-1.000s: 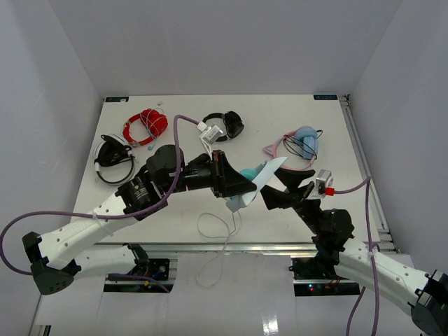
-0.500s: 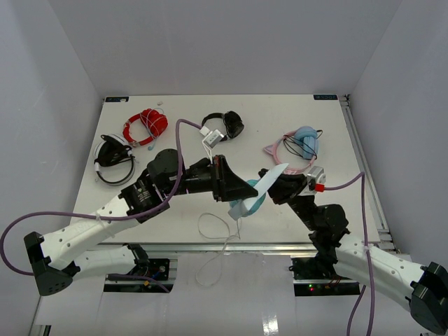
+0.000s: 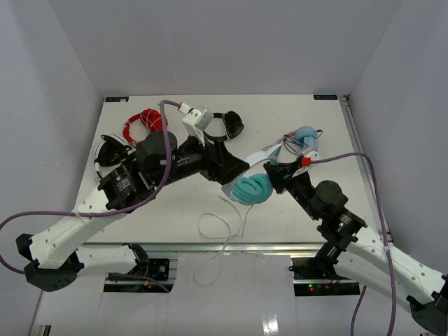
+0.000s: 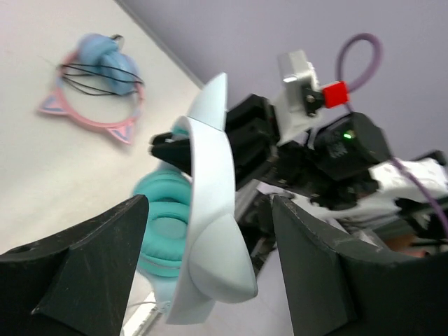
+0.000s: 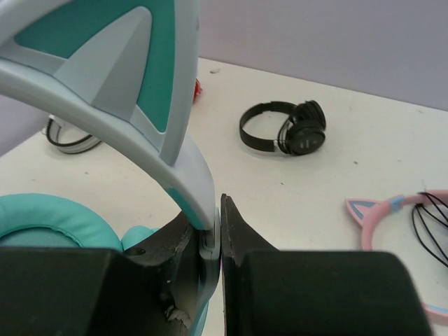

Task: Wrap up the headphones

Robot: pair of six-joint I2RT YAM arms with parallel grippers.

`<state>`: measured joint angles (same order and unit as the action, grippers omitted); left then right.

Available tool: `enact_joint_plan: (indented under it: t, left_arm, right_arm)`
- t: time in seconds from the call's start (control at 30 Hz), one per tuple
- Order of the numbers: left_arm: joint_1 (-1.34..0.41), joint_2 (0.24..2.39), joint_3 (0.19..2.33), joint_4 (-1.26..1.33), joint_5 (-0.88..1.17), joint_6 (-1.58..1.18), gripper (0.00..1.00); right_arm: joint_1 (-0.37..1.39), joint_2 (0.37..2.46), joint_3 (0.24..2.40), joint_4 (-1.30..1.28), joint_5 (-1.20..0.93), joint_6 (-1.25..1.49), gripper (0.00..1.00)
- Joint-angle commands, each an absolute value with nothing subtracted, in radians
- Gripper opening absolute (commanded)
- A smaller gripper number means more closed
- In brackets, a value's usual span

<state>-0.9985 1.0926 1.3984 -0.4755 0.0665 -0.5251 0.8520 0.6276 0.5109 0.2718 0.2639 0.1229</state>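
Observation:
The teal headphones hang well above the table's middle, their padded cups lowest and their white-and-teal headband with a cat ear rising from them. My right gripper is shut on the lower end of the headband, just above a cup. My left gripper stands open; the headband passes between its wide-apart fingers without touching either. The thin white cable trails in loops from the cups to the table's front edge.
Red headphones and a black-and-white pair lie at the back left. A black pair sits behind my left gripper. Pink-banded light-blue cat-ear headphones lie at the right, close behind my right gripper.
My right gripper closed on the headband and my left gripper opened and let go of it. The headphones shifted right and turned, cups now hanging low.

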Motion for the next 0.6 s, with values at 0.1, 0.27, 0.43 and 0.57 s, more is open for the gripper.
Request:
enact_joint_plan:
  t: [0.1, 0.27, 0.43, 0.57]
  left_arm:
    - [-0.999, 1.201, 1.47, -0.73, -0.307, -0.273, 0.82]
    - [-0.999, 1.266, 1.504, -0.735, -0.439, -0.135, 0.82]
    - [-1.0, 1.259, 1.494, -0.711, -0.301, -0.045, 0.77]
    - [-1.001, 1.261, 1.454, -0.693, -0.241, 0.034, 0.71]
  right_arm:
    - [0.851, 0.724, 0.67, -0.061, 0.337, 0.158, 0.08]
    - [0.851, 0.801, 0.711, -0.134, 0.288, 0.173, 0.08]
    - [0.851, 0.85, 0.738, -0.186, 0.271, 0.191, 0.08]
    - [0.851, 0.884, 0.758, -0.222, 0.239, 0.21, 0.08]
